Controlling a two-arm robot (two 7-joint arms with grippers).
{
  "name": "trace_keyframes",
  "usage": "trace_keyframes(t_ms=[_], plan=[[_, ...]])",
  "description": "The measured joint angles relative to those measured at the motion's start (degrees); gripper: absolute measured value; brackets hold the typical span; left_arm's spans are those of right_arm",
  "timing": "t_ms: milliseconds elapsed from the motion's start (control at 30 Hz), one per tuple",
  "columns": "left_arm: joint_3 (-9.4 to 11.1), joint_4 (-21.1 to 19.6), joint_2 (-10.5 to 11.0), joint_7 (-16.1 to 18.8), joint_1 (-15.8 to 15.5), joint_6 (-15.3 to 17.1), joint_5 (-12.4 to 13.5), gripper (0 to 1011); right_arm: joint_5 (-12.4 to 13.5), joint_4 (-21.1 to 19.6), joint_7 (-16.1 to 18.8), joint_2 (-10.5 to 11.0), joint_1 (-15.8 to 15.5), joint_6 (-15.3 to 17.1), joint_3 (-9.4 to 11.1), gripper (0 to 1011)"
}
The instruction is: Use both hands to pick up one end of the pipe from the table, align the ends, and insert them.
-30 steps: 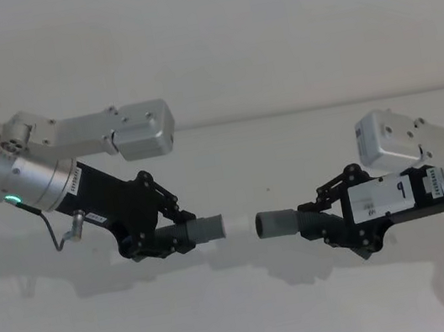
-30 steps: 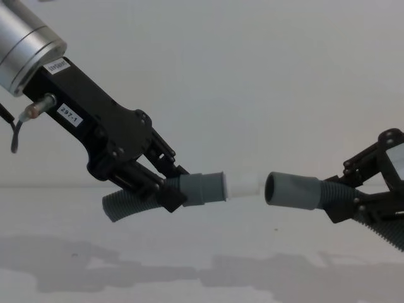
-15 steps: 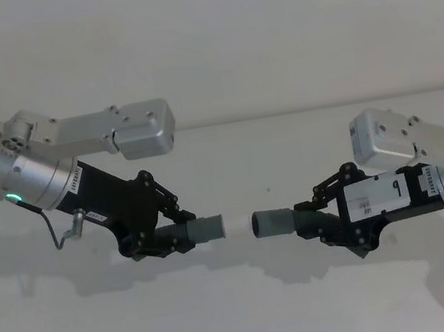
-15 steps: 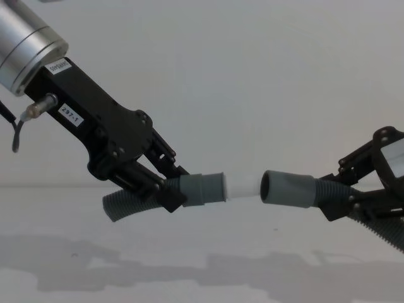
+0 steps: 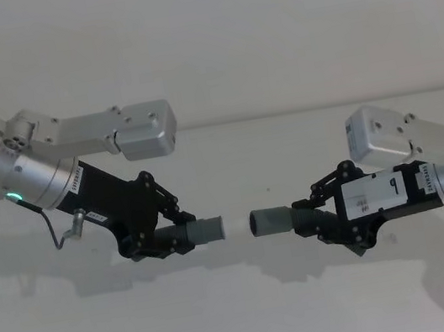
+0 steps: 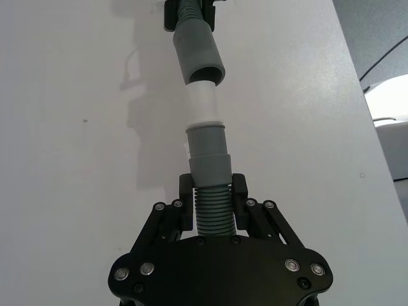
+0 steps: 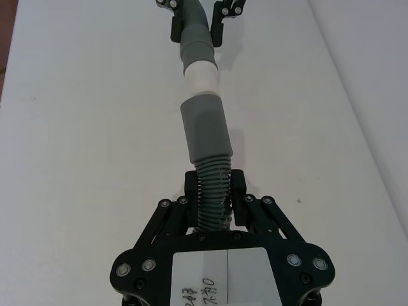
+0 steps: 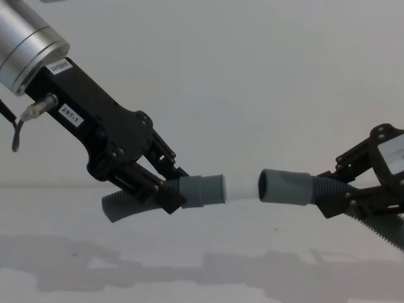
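My left gripper (image 5: pixel 171 235) is shut on the ribbed hose of one pipe piece, just behind its grey cuff (image 5: pixel 204 231). That cuff (image 8: pixel 202 190) ends in a short white tip (image 8: pixel 242 188) pointing right. My right gripper (image 5: pixel 316 220) is shut on the other piece, whose open-mouthed cuff (image 5: pixel 271 221) faces left. Both pieces hang above the table (image 5: pixel 248 323), roughly in line. The white tip (image 6: pixel 204 102) reaches the rim of the open mouth (image 6: pixel 199 56); I cannot tell whether it is inside. In the right wrist view the cuff (image 7: pixel 204 131) meets the tip (image 7: pixel 201 76).
The left piece's ribbed tail (image 8: pixel 123 205) curves down below the left gripper (image 8: pixel 169 189). The right piece's tail (image 8: pixel 382 227) trails to the lower right under the right gripper (image 8: pixel 338 196). Arm shadows lie on the white table.
My right gripper has moved left with its piece, closing the gap until the open mouth meets the white tip. The left gripper has held still.
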Motion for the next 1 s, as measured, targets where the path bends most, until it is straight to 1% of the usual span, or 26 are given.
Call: trace_keyframes(t_ms=[233,567,1000], plan=[[0.22,-0.14,0.1,0.04,-0.19,0.19,0.02,343,-0.13,-0.14,0.03,-0.02,0.34,0.23,-0.4,283],[0.27,-0.78,0.3,0.6,-0.31,0.62,0.28,343,-0.96,-0.62,0.43,0.14,0.92,0.71,-1.21,283],[0.04,-2.81,0.79,1.63,-0.5,1.67,1.45,343,-2.13,-1.68,-0.04,0.32,1.26,3.3,-1.6,283]])
